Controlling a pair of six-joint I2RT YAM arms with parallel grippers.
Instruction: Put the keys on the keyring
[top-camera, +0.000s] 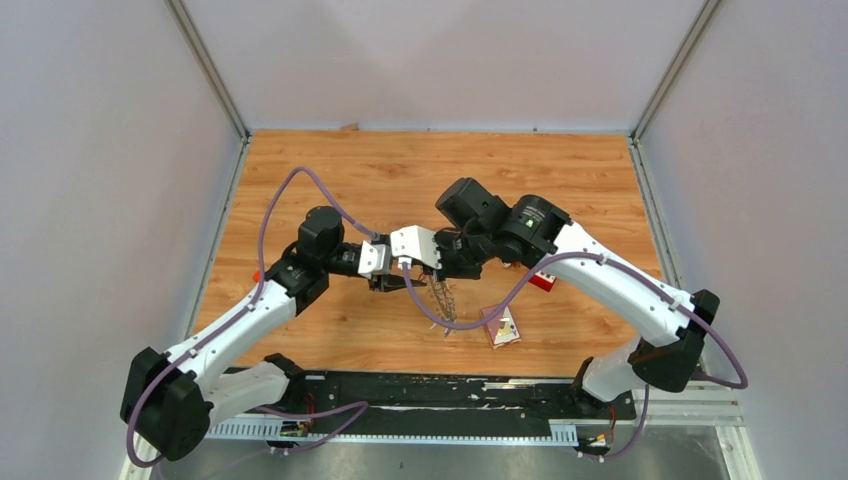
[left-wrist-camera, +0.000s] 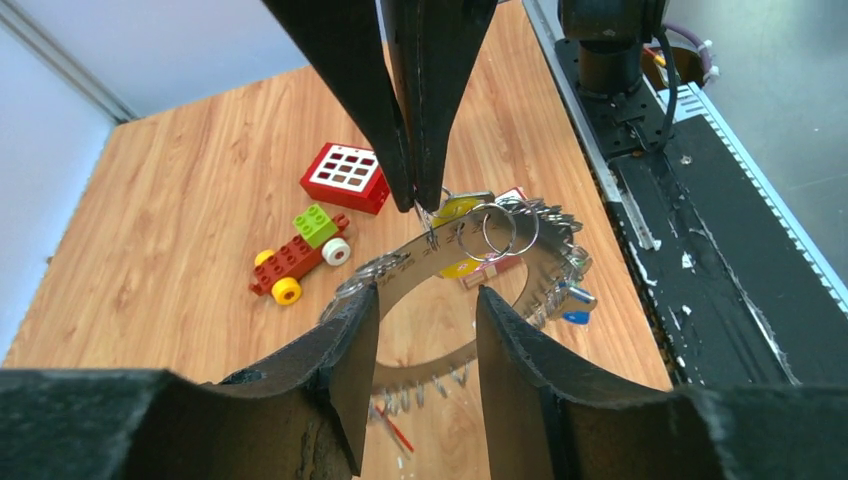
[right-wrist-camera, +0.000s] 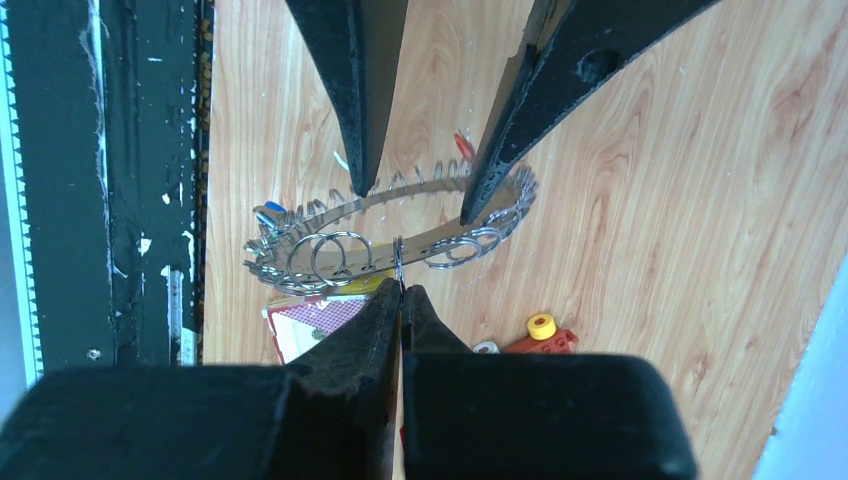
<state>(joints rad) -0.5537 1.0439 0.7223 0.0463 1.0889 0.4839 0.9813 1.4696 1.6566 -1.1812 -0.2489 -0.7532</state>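
The keyring, a large flat metal hoop strung with many small rings and grey keys, hangs above the wooden table. My right gripper is shut on one small ring at the hoop's edge and carries it. A blue-headed key hangs on the hoop. My left gripper is open, its fingers still short of the hoop. In the top view both grippers meet at mid-table with the keyring dangling below them.
A red block with white buttons and a yellow-red-green toy car lie on the wood beyond the hoop. A red-backed playing card lies under the ring. The black base rail runs along the near edge.
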